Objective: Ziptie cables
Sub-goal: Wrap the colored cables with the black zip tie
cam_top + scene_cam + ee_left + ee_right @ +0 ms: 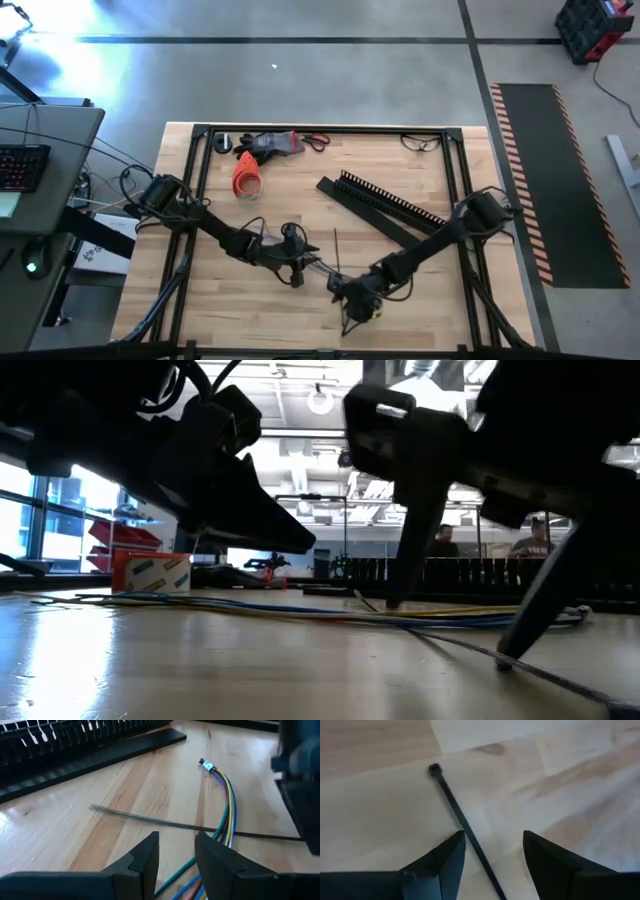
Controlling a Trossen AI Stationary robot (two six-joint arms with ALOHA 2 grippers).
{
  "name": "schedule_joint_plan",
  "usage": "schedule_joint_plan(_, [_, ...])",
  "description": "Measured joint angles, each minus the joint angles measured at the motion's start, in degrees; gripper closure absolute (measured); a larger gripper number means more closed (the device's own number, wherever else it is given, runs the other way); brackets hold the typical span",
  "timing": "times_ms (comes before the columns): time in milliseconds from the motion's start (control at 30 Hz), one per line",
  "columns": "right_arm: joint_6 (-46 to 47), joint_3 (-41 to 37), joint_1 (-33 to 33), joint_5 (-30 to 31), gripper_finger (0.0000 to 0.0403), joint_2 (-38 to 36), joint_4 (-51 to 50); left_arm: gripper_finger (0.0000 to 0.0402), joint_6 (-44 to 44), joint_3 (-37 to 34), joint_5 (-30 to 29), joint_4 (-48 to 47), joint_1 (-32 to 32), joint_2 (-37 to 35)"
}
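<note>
The cables (227, 795) are a bunch of thin blue, green, yellow and purple wires ending in a small connector (206, 765). They lie flat on the wooden table (315, 262) (350, 615). My left gripper (176, 860) is open and low over them, and the wires run between its fingers. A black zip tie (150, 819) lies on the table and crosses the wires. My right gripper (494, 855) (350, 300) is open with a finger on either side of the zip tie's strap (465, 827). The tie's head (434, 768) lies beyond the fingers. In the low view the right gripper's fingertips (395, 600) reach down to the table.
A black comb-toothed channel (395, 200) and a flat black bar (355, 205) lie toward the far right. An orange object (246, 178), a grey and red tool (275, 145), scissors (316, 142) and glasses (421, 142) sit near the far edge. A black frame (200, 180) rims the table. People (440, 540) show behind it.
</note>
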Motion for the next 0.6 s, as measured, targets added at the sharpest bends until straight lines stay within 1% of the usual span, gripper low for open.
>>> schedule_joint_plan(100, [-0.1, 0.2, -0.9, -1.8, 0.0233, 1.5, 1.0, 0.0293, 0.0, 0.0, 0.0, 0.1, 0.3, 0.0])
schedule_joint_plan(200, [-0.1, 0.3, -1.5, -3.9, 0.0265, 3.2, 1.2, 0.0293, 0.0, 0.0, 0.1, 0.0, 0.3, 0.0])
schedule_joint_plan(267, [-0.1, 0.3, -1.9, -4.8, 0.03, 3.8, 1.4, 0.0293, 0.0, 0.0, 0.1, 0.1, 0.4, 0.0])
schedule_joint_plan(400, [0.1, 0.2, -2.1, -5.2, 0.0382, 4.2, 2.2, 0.0293, 0.2, 0.0, 0.2, 1.0, 0.4, 0.0])
schedule_joint_plan(467, [1.2, 0.1, -2.0, -3.2, 0.0395, 4.3, 3.8, 0.0293, 1.7, 0.0, 0.2, 1.2, 0.3, 0.0])
schedule_joint_plan(567, [6.9, 0.1, -1.1, 4.3, 0.0401, 4.4, 8.8, 0.0293, 5.7, 0.5, 0.7, 2.8, -0.3, 0.0])
schedule_joint_plan(600, [8.1, 0.0, -0.8, 5.6, 0.0402, 4.2, 9.3, 0.0293, 7.2, 1.1, 0.9, 2.7, -0.7, 0.0])
